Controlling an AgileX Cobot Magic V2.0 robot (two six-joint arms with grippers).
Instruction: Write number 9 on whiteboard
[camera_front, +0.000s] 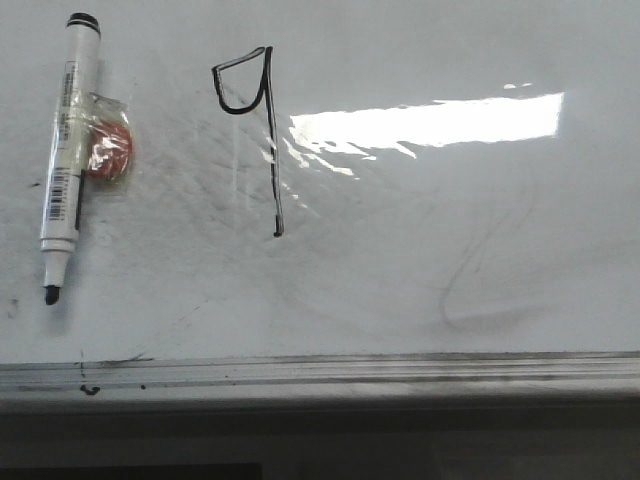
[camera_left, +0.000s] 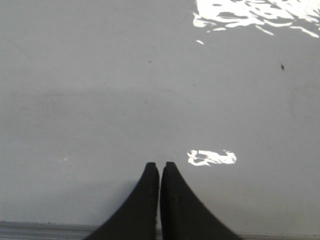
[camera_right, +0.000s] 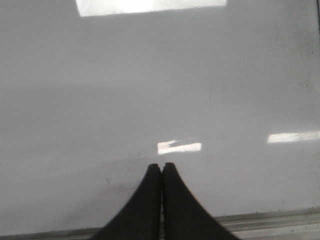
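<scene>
With the 9 (camera_front: 262, 135) drawn on the whiteboard (camera_front: 450, 250), upper middle, just right of the marker (camera_front: 66, 150): light, stiff, slick plastic, likely best gripped mid-barrel beside the taped red pad (camera_front: 108, 150). Left claw (camera_left: 160, 166) and right claw (camera_right: 161, 167) pressed together, empty.

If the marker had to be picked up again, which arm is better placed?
Probably the left: the marker lies on the whiteboard's left side, left of the number 9. Both grippers are shut and empty.

The whiteboard (camera_front: 420, 280) runs past three edges of the front view. Print on the marker (camera_front: 66, 140) label is too small to read
</scene>
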